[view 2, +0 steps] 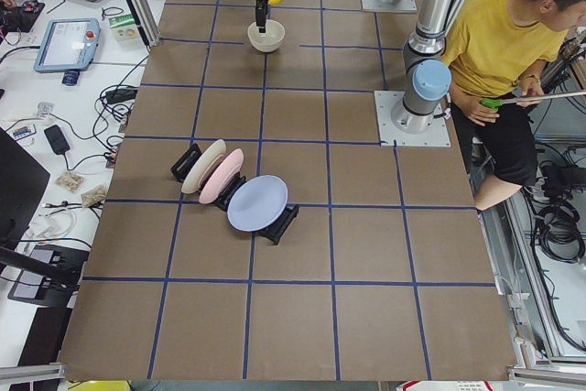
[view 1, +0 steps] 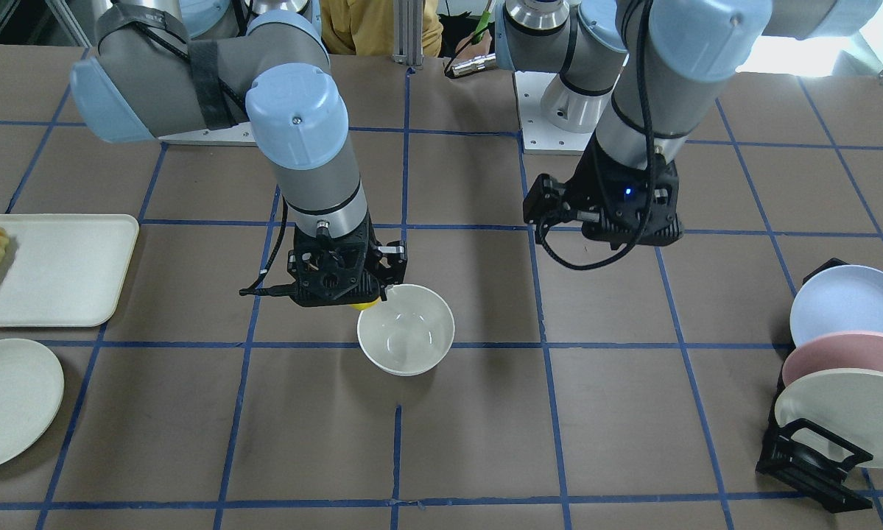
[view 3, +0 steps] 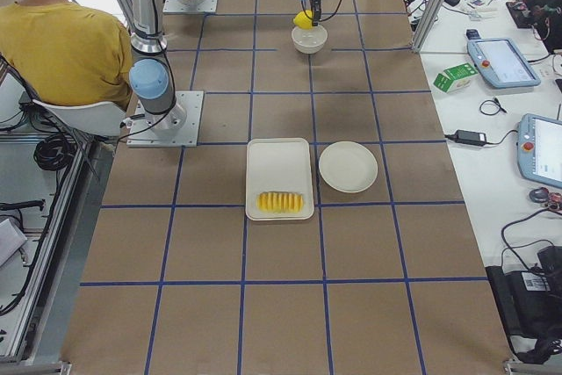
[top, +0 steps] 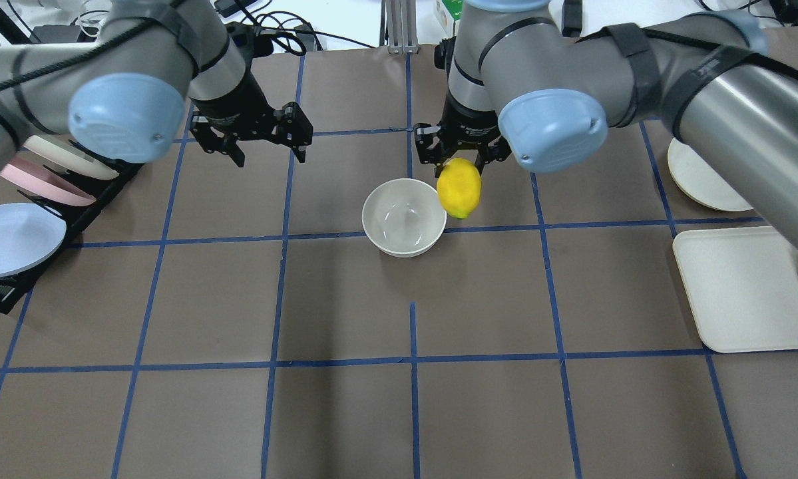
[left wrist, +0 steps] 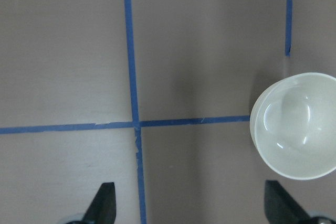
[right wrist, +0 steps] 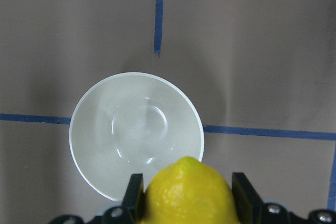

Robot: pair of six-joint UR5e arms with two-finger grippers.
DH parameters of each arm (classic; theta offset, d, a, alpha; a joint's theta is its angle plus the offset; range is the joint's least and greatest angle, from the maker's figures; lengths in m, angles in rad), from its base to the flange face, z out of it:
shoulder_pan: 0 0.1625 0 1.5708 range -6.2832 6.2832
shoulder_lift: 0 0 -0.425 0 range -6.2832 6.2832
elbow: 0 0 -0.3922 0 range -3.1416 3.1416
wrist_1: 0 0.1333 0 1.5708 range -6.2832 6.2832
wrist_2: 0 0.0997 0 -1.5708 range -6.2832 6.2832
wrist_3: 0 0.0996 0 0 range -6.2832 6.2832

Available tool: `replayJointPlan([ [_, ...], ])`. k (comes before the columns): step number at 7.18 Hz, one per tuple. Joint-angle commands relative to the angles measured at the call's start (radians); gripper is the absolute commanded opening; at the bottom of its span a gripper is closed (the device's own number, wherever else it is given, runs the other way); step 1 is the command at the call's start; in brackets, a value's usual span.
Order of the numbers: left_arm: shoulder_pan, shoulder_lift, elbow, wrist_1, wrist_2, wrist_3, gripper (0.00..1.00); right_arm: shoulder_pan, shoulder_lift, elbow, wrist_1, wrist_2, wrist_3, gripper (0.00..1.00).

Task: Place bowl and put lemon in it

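Right tool clamps lemon above the rim of the bowl, off-centre. Left tool spread wide, empty, well aside of bowl. Releasing here, lemon could clip rim and roll onto surface.

The overhead view looks forward and down from behind the robot; the front-facing view faces it across the table; two side views look along the table from its far ends; both wrist cameras look straight down, near, sharing the bowl.
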Motion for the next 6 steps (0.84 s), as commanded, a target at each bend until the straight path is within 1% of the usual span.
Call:
replayJointPlan([
  [1,0.013,0.052,0.013,-0.062,0.029,0.032,1.00,0.025,0.062,0.000,-0.096,0.003,-0.005,0.00],
  [2,0.010,0.054,0.013,-0.062,0.020,0.032,1.00,0.053,0.095,0.000,-0.148,0.001,0.004,0.00],
  [4,0.014,0.060,0.016,-0.094,0.023,0.032,1.00,0.064,0.134,0.001,-0.165,0.003,0.016,0.00],
  [5,0.016,0.057,0.011,-0.095,0.011,0.032,1.00,0.065,0.152,0.003,-0.199,0.014,0.027,0.02],
  [6,0.014,0.055,0.008,-0.092,0.010,0.030,1.00,0.065,0.165,0.005,-0.202,0.058,0.066,0.02],
])
